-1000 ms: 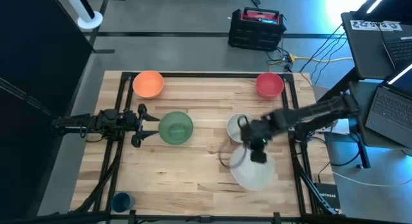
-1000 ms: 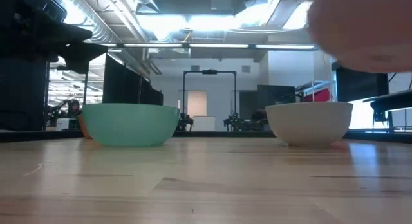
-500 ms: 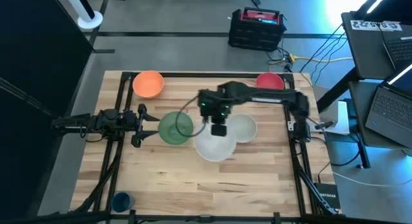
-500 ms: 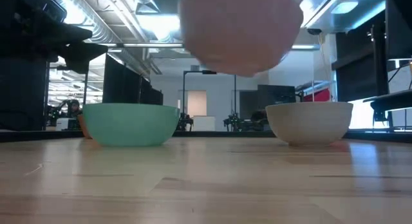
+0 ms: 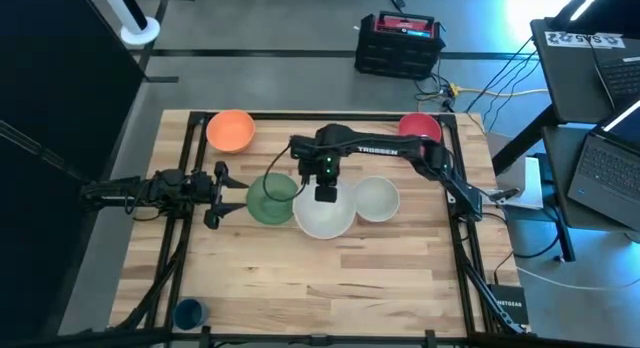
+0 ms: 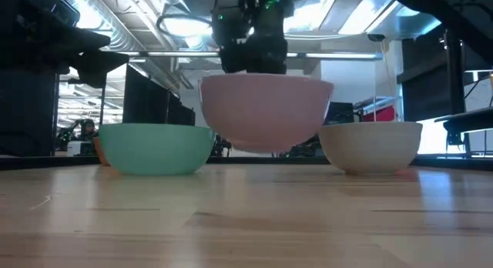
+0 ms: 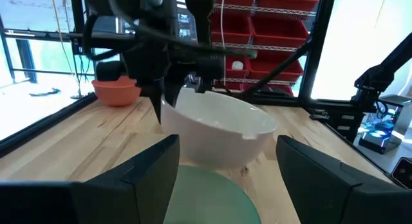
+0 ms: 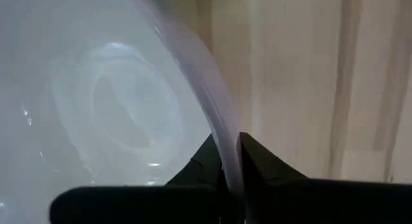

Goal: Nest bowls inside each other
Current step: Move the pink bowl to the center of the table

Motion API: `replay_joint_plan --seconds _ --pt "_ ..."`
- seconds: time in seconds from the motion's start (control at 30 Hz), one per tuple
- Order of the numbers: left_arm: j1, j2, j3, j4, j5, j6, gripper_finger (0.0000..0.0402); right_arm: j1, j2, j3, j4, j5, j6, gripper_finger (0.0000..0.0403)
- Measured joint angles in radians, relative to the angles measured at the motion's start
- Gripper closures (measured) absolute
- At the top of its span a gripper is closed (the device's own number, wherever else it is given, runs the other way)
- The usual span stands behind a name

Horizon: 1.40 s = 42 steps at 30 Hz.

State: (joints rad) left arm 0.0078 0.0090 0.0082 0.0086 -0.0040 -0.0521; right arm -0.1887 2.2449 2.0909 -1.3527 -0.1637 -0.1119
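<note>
My right gripper [image 5: 325, 193] hangs over the middle of the table, shut on the larger white bowl [image 5: 325, 216], which floats above the wood [image 6: 266, 114]. The green bowl [image 5: 268, 199] stands on its base just to its left. The pale grey-white bowl [image 5: 378, 199] stands just to its right. The orange bowl [image 5: 230, 130] is at the far left and the red bowl [image 5: 420, 129] at the far right. My left gripper [image 5: 215, 193] waits open at the table's left edge, its fingers [image 7: 138, 172] pointing level at the green bowl [image 7: 203, 198]. My right gripper pinches the white bowl's rim [image 8: 226, 161] on the bowl's far side, one finger inside the bowl and one outside. The fingers come from above, pointing down. The bowl hangs below them mouth up, nearly level, lifted clear of the table [image 6: 266, 149].
A blue cup [image 5: 188, 313] stands at the near left corner. Black frame rails [image 5: 460, 238] run along the table's left, right and far edges. Laptops [image 5: 605, 163] sit beyond the right edge. Bare wood [image 5: 320, 278] lies toward the near edge.
My right gripper has carried the white bowl from the table's near right toward the far edge and the left, and then down. The bowl has stayed in the shut fingers. It now hangs low between the green bowl and the pale grey-white bowl.
</note>
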Motion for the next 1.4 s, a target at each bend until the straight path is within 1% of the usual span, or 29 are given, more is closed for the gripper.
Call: replay_joint_plan --seconds 0.47,0.83,0.97,1.4 --pt "0.000 0.000 0.000 0.000 0.000 0.000 0.0158 -0.049 0.076 -0.015 0.030 -0.032 -0.051 0.0403" --pt "0.000 0.000 0.000 0.000 0.000 0.000 0.0158 -0.081 0.086 -0.044 0.052 -0.063 -0.082 0.0401" --pt "0.000 0.000 0.000 0.000 0.000 0.000 0.0158 -0.088 0.086 -0.044 0.050 -0.069 -0.088 0.0379" --pt "0.000 0.000 0.000 0.000 0.000 0.000 0.0158 -0.090 0.087 -0.029 0.038 -0.048 -0.092 0.0267"
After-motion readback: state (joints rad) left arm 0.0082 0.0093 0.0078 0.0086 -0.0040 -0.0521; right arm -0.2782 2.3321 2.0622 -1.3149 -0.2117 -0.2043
